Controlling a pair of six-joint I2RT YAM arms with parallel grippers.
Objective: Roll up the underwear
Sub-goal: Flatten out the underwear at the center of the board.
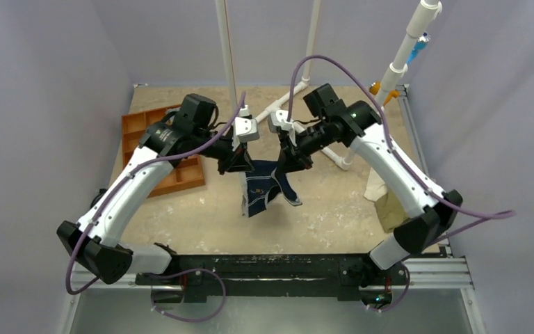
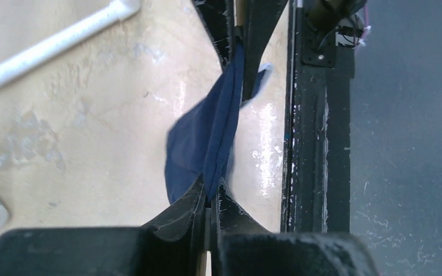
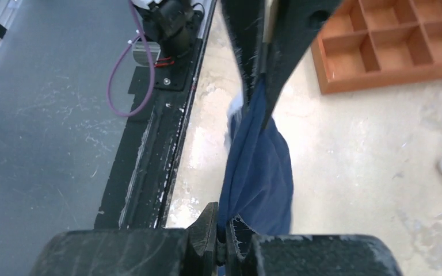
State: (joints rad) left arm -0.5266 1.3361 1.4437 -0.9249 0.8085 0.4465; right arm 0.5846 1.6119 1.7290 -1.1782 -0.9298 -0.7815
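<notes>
The left gripper (image 1: 240, 161) and right gripper (image 1: 293, 158) are each pinched shut on a top corner of the navy underwear (image 1: 264, 186). It hangs between them over the table (image 1: 334, 202), near an orange tray (image 1: 181, 177).

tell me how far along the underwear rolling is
Done: the underwear has been grasped and raised. In hand: the left gripper and the right gripper each pinch an upper edge, and the cloth hangs bunched between them. Left: all of the rolling. No rolled part shows, so it probably needs spreading flat first.
</notes>
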